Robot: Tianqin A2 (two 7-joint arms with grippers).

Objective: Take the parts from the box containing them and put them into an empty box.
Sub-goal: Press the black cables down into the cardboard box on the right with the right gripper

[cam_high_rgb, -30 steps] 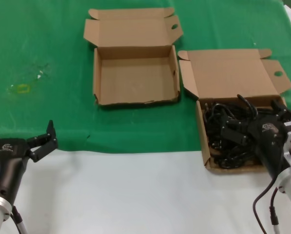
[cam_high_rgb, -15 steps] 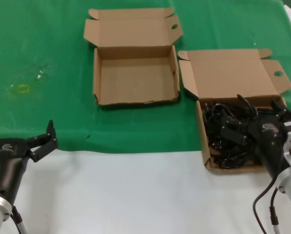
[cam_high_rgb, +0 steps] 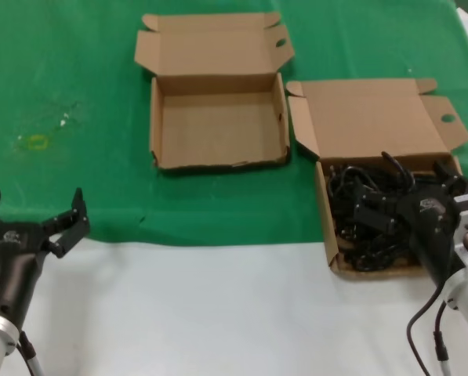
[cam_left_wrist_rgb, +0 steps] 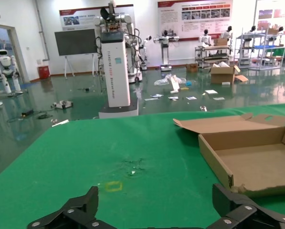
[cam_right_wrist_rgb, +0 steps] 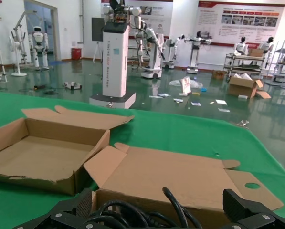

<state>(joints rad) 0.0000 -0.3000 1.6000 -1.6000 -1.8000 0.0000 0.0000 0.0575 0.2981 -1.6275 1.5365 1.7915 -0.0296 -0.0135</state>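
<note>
Black cable parts (cam_high_rgb: 357, 213) are reached in the squarer cardboard box (cam_high_rgb: 325, 207) by the right gripper (cam_high_rgb: 410, 205), fingers spread; the left gripper (cam_high_rgb: 34, 213) is parked with fingers spread, well apart from the wider empty box (cam_high_rgb: 218, 121).

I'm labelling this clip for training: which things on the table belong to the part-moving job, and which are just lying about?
Part of the job:
- box of black parts, with the right pincer open over it
- black parts
- empty box
- left pincer, open, waiting near the table's front edge

Just lying about:
- yellow mark on the green cloth
</note>
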